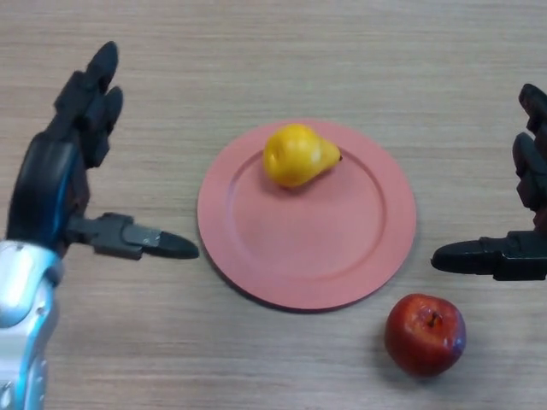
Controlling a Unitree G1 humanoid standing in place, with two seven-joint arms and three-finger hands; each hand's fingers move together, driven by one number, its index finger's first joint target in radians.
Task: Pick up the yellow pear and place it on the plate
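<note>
Left robot hand (64, 179) spread, empty | yellow pear (297, 155) on plate (342, 265), apart from it

My left hand (64, 171) was black with thick, blocky fingers, a blue sheen along its back, and a silver-grey forearm shell (26, 316). My right hand (521, 213) was matte black.

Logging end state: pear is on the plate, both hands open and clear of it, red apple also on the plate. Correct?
Not quite. The head view shows the red apple lying on the table, off the pink plate near its lower right rim. The rest holds: the yellow pear is on the plate, and the left hand and right hand are open and clear of it.
</note>
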